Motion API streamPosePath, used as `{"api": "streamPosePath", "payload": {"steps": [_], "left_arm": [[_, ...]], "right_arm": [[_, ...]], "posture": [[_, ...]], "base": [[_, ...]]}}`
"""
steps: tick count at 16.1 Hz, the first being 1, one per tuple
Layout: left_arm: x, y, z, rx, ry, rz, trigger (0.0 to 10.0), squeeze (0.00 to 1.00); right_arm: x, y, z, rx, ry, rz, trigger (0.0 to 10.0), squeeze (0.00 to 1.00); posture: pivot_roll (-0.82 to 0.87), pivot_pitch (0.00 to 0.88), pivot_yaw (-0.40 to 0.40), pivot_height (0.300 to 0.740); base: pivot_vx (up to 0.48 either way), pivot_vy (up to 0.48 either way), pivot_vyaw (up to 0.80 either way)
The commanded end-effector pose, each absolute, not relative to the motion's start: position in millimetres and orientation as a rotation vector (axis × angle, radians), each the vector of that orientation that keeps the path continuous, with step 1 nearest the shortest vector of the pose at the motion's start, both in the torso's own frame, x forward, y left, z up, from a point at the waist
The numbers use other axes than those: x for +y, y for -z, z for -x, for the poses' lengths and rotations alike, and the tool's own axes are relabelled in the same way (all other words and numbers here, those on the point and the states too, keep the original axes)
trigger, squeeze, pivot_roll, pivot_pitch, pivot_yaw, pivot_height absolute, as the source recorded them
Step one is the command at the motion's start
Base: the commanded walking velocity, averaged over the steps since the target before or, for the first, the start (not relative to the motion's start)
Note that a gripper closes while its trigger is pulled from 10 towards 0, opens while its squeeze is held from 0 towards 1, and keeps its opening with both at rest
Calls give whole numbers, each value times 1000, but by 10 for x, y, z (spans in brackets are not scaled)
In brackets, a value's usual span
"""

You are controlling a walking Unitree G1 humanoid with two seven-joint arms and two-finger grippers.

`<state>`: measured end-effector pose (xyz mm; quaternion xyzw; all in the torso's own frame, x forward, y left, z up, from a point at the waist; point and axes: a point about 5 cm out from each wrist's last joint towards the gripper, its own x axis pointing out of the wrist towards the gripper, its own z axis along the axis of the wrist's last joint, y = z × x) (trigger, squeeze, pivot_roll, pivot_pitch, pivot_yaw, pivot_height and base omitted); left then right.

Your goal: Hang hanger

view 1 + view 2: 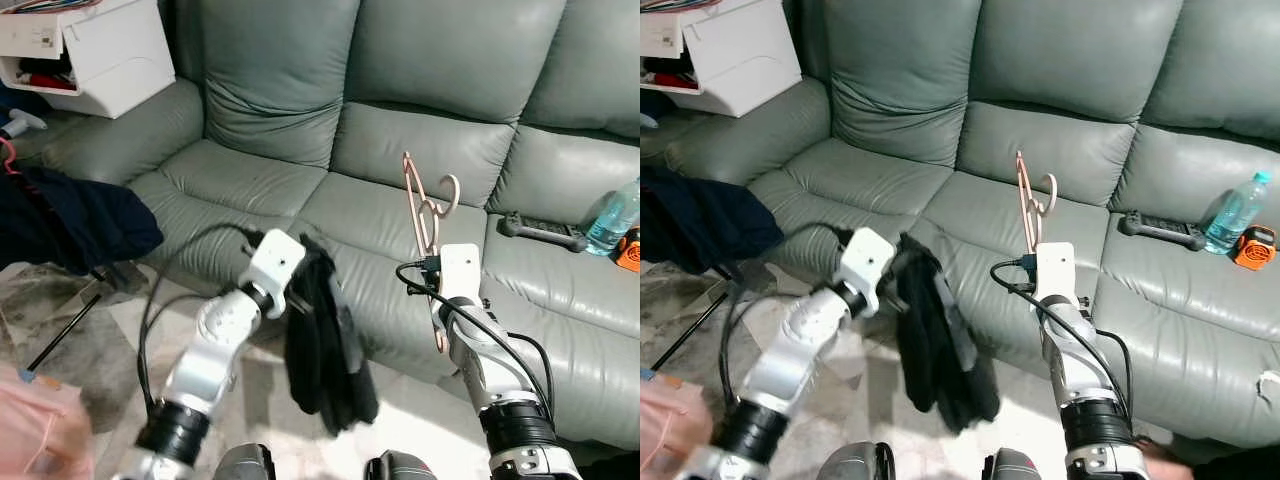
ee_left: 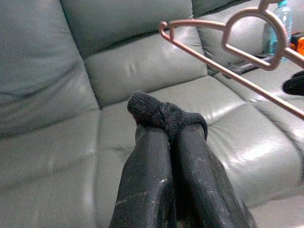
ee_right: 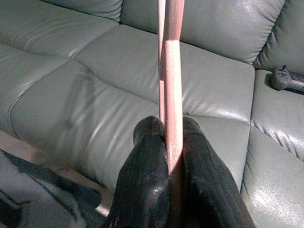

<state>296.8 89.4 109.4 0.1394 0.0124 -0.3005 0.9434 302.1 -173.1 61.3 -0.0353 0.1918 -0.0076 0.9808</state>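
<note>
A rose-gold hanger (image 1: 428,215) stands upright in front of the grey sofa (image 1: 400,150), hook at the top. My right gripper (image 3: 167,137) is shut on the hanger's bar (image 3: 172,71). My left gripper (image 2: 168,128) is shut on a black knitted garment (image 1: 322,340), which hangs down in front of the sofa's seat edge. A bunched bit of the black garment (image 2: 164,114) pokes out past the fingertips. The hanger (image 2: 228,52) is a little to the right of the garment, not touching it.
A water bottle (image 1: 612,217), an orange object (image 1: 630,250) and a black controller (image 1: 545,232) lie on the right sofa seat. A white box (image 1: 90,50) sits on the left armrest. Dark clothing (image 1: 70,225) hangs at the left, over the tiled floor.
</note>
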Motion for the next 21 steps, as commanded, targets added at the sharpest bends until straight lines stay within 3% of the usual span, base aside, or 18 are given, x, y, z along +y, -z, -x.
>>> {"api": "streamPosePath", "payload": {"steps": [1,2,4,5,6,7,9,11,12,14,15,16,17,18,19,21], "left_arm": [[894,-1211,-3017,-44,690,-405,10000,0],[948,-1205,-3012,-43,863,-575,10000,0],[1337,-1154,-3257,102,952,-919,10000,0],[1426,-1168,-3312,120,954,-1011,10000,0],[1716,-1299,-3569,216,811,-1226,10000,0],[1826,-1517,-3737,169,683,-1391,10000,0],[1854,-2002,-3962,-6,464,-1454,10000,0],[1819,-2345,-4064,-176,275,-1309,10000,0],[1855,-2391,-4087,-185,189,-1155,10000,0],[2034,-2303,-4118,-80,-5,-540,10000,0],[2058,-2158,-4111,-5,-24,-338,10000,0],[1845,-1926,-4064,77,263,-294,10000,0],[1672,-1525,-3854,244,717,-583,10000,0],[2071,-1301,-3731,376,740,-1257,10000,0],[2219,-1322,-3729,367,696,-1461,10000,0],[2276,-1710,-3918,194,378,-1383,10000,0]], "right_arm": [[-1735,-696,-3065,353,16,62,10000,0],[-1738,-714,-3085,352,7,61,10000,0],[-1677,-767,-3123,334,-110,53,10000,0],[-1673,-777,-3129,330,-123,63,10000,0],[-1673,-804,-3146,322,-141,77,10000,0],[-1680,-810,-3151,322,-139,87,10000,0],[-1686,-782,-3122,334,-139,101,10000,0],[-1695,-744,-3094,345,-132,106,10000,0],[-1694,-734,-3092,349,-127,107,10000,0],[-1681,-723,-3098,352,-124,107,10000,0],[-1674,-722,-3102,352,-124,107,10000,0],[-1672,-727,-3111,351,-127,110,10000,0],[-1690,-727,-3127,353,-128,120,10000,0],[-1712,-719,-3138,357,-125,126,10000,0],[-1714,-717,-3143,358,-124,127,10000,0],[-1690,-720,-3159,357,-117,124,10000,0]], "posture": [[-19,66,22,740],[-17,67,20,740],[-8,65,20,740],[-9,64,22,740],[-12,60,29,740],[-12,59,33,740],[-13,55,40,740],[-13,51,44,740],[-12,50,46,740],[-9,45,47,740],[-10,43,46,740],[-12,42,44,740],[-1,38,41,740],[4,34,47,740],[4,34,47,740],[3,29,53,740]], "base": [[0,0,0],[0,0,0],[0,0,0],[0,0,0],[0,0,0],[0,0,0],[0,0,0],[0,0,0],[0,0,0],[0,0,0],[0,0,0],[0,0,0],[0,0,0],[0,0,0],[0,0,0],[0,0,0]]}}
